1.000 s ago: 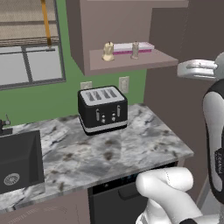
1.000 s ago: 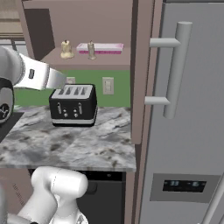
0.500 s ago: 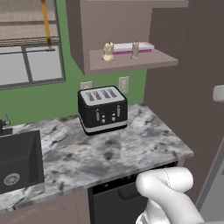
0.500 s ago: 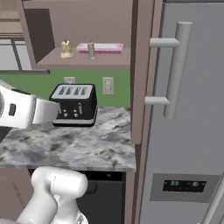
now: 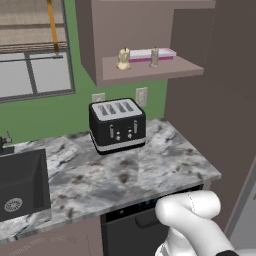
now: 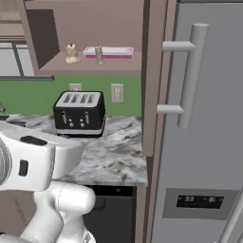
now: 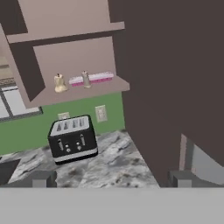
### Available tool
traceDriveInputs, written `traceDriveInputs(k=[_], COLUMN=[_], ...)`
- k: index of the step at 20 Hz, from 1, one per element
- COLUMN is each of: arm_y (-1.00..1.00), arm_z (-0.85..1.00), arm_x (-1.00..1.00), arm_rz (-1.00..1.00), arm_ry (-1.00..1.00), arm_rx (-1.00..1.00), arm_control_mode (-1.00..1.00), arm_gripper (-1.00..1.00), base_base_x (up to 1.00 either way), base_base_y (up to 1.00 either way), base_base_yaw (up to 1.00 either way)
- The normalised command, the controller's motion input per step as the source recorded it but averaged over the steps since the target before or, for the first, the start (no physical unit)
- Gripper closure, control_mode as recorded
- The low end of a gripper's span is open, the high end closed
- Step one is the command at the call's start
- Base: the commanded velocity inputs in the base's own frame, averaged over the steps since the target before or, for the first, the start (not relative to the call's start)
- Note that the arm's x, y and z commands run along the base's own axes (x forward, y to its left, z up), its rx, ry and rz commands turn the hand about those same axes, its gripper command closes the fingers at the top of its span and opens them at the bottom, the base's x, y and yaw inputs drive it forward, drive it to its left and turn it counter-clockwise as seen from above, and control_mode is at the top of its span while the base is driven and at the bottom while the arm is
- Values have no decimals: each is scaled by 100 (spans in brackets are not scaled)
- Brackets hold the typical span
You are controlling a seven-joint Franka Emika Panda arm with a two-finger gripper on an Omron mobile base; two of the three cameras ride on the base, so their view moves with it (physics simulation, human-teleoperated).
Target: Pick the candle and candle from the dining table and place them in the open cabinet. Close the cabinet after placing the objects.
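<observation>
While the white arm's shoulder bulges at about five o'clock in the left base view and its thick forearm crosses the right base view at about eight o'clock, the gripper (image 7: 111, 179) shows in the hand view as two dark finger tips (image 7: 41, 178) at the bottom edge, set wide apart with nothing between them. The hand looks up and forward at the cabinet (image 7: 70, 39), held well back from it above the marbled counter (image 7: 109, 164).

On the cabinet's lower shelf stand both candles. The cream candle (image 5: 123, 59) sits toward nine o'clock on the shelf, squat with a flared base; the greyish-tan candle (image 5: 154, 57) stands upright at its three o'clock side, near but apart. Just behind the slimmer candle, along the back of the shelf, lies a flat pink box (image 5: 150, 53). In the right base view the same order holds: cream candle (image 6: 71, 53), greyish-tan candle (image 6: 99, 54), pink box (image 6: 108, 51).

The cabinet door (image 6: 152, 76) stands swung out, edge-on in the right base view, next to a grey fridge door with a long bar handle (image 6: 192, 76). Below the shelf a black toaster (image 5: 117, 125) rests on the counter against the green wall, and a black sink (image 5: 20, 182) lies at nine o'clock in the left base view.
</observation>
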Motion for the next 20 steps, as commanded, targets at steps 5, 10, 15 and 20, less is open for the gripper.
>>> traceDriveInputs(k=[5,10,15,20], arm_y=[-48,-39,-36,-27], arm_z=[-34,-40,-33,-8], arm_x=[-30,-13,-4,8], arm_rz=[0,0,0,1], arm_ry=[-12,-9,-8,-8], arm_rx=[-4,-3,-2,0], arm_control_mode=[-100,-100,-100,-100], arm_gripper=[-100,-100,-100,-100], base_base_x=[0,0,0,0], base_base_y=[0,0,0,0], base_base_yaw=[0,0,0,0])
